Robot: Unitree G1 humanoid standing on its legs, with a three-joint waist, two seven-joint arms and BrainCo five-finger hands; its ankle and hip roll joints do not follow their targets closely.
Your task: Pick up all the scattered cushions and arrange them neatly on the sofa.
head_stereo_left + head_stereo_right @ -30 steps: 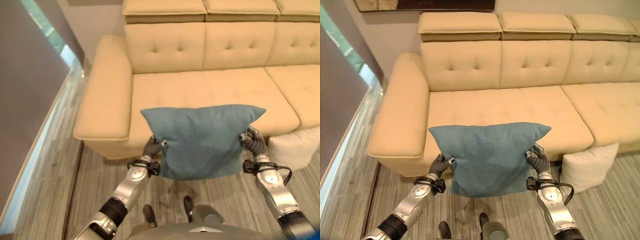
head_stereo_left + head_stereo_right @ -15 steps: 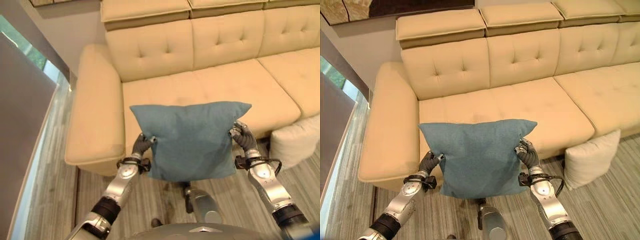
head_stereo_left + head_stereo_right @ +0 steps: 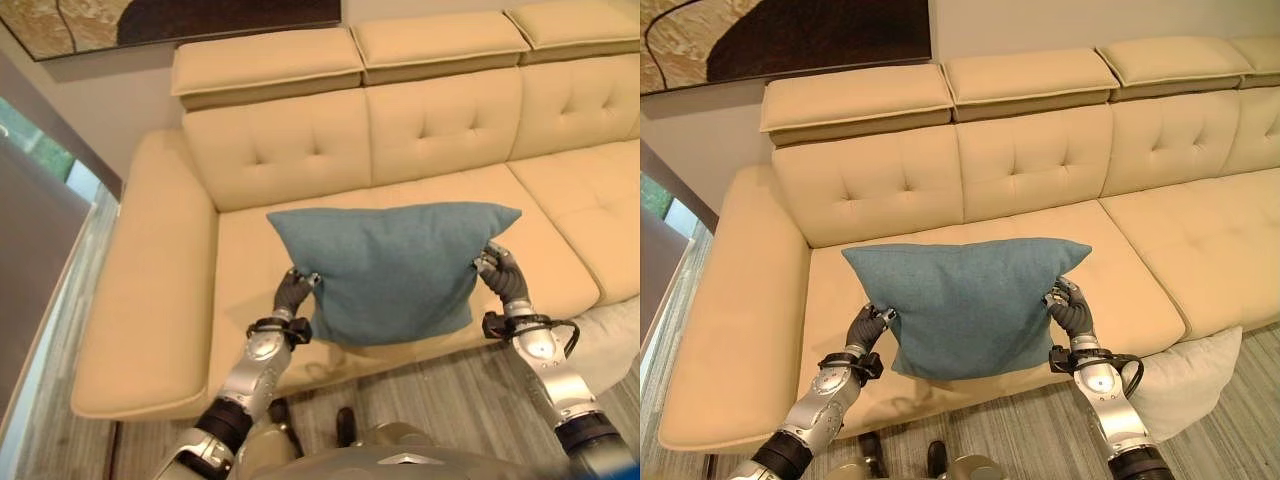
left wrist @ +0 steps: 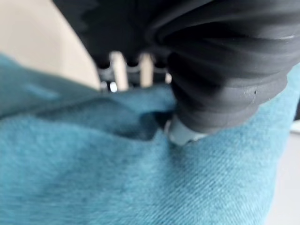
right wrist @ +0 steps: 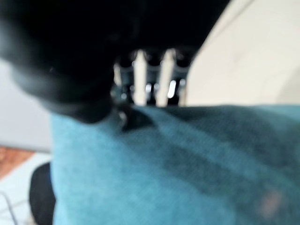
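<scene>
Raised over the sofa point(image 3: 970, 200), both hands pinch the blue cushion point(image 3: 965, 300).

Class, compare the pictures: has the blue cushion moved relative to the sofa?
Yes. The blue cushion has moved forward, from before the sofa's front edge to above its seat.

We saw the teal cushion point(image 3: 965, 305) was matt woven cloth with a fine twill grain, the sofa point(image 3: 1030, 175) smooth, softly sheened tufted leather, the white cushion point(image 3: 1185, 380) plain matt fabric, the floor point(image 3: 470, 385) streaked wood-look planks, and the wall picture point(image 3: 760, 40) roughly textured
</scene>
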